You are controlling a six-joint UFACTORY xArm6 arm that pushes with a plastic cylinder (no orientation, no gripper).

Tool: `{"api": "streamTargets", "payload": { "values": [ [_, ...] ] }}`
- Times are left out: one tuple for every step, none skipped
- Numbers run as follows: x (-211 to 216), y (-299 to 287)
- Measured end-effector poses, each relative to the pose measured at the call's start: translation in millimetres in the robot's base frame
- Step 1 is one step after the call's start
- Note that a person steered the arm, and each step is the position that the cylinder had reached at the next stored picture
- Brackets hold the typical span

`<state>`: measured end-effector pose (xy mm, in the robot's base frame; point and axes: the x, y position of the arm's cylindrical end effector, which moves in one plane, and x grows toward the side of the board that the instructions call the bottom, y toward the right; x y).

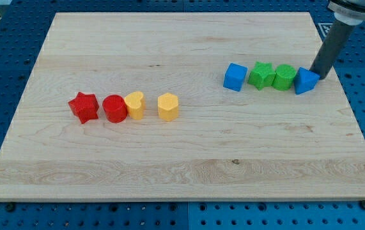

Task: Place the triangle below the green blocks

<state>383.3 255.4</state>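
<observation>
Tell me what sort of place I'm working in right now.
Probably a robotics lab bench: a wooden board sits on a blue perforated mounting table, with small coloured blocks such as the blue triangle beside my tip.

blue triangle (306,81) | touching green cylinder (284,76), apparently | green star (261,75) beside

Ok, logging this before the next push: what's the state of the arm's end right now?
No gripper: my tip holds nothing and sits against the blue triangle, at its upper right, right of the green blocks.
</observation>
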Motion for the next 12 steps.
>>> {"api": "streamTargets", "payload": {
  "values": [
    [-7, -10],
    [6, -10],
    [27, -10],
    [27, -10],
    [44, -14],
    [45, -14],
    [48, -18],
    [54, -31],
    [54, -34],
    [68, -34],
    [70, -34],
    [90, -38]
  ]
}}
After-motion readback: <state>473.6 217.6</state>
